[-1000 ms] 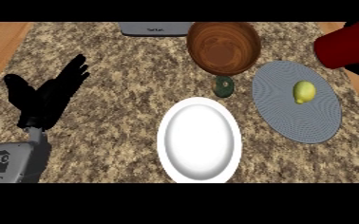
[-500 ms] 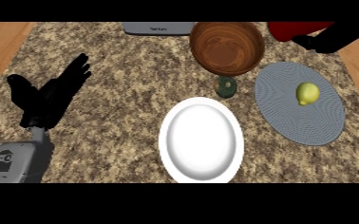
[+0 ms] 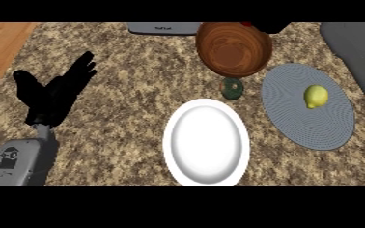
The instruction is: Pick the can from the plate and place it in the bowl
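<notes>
Left hand (image 3: 53,96): open, fingers up, resting at left edge
Wooden bowl (image 3: 234,49): top centre
White plate (image 3: 206,143): bare, front centre
Grey mat (image 3: 308,106): right, bearing lemon (image 3: 315,96)
Right hand (image 3: 269,27): dark sliver behind bowl, grip unreadable

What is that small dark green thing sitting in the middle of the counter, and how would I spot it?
Start at the brown wooden bowl at the counter's far side. Just nearer than its rim, between the white plate and the grey round mat, lies the dark green round object. Unlike the yellow lemon on the mat, it rests on bare counter and is the smallest thing there.
</notes>
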Motion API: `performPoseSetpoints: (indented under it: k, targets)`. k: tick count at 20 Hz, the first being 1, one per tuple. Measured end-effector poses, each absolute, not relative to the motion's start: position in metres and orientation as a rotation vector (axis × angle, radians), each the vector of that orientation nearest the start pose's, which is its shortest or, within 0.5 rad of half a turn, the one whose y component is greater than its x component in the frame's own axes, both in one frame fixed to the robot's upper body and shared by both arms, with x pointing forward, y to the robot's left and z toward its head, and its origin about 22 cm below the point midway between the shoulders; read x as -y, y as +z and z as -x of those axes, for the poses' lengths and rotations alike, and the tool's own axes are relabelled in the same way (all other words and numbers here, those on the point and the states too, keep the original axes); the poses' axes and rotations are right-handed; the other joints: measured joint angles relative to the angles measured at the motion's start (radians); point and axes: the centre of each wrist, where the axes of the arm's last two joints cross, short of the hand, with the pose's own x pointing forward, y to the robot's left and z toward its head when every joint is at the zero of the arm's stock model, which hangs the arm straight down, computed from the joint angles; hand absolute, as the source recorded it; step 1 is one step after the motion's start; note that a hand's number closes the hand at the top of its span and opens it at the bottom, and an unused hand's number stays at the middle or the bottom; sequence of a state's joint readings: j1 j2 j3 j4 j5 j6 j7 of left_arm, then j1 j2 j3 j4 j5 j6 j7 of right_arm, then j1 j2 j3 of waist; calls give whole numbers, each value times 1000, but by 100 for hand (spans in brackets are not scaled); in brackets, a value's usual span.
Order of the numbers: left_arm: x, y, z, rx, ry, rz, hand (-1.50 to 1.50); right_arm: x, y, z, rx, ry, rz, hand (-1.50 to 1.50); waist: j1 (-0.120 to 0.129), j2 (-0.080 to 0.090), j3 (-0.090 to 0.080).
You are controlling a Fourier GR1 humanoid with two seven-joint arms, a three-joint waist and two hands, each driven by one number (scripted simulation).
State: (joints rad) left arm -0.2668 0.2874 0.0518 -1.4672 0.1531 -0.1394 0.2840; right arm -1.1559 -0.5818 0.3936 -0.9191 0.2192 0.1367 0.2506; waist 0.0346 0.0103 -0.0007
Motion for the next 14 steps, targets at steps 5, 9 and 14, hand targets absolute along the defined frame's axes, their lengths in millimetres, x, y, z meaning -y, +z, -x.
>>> performPoseSetpoints:
  k: [5, 9, 14]
  targets:
    - [-277, 63, -304, 1436, -246, -2, 0, 197, 235, -458, 1543, 972, 727, 150, 17, 7, 0]
    - [-272, 67, -305, 1444, -256, 13, 0, 192, 214, -470, 1525, 965, 660, 150, 31, 13, 1]
    - [-267, 71, -310, 1459, -279, 30, 0, 181, 194, -477, 1503, 983, 612, 150, 52, 24, 1]
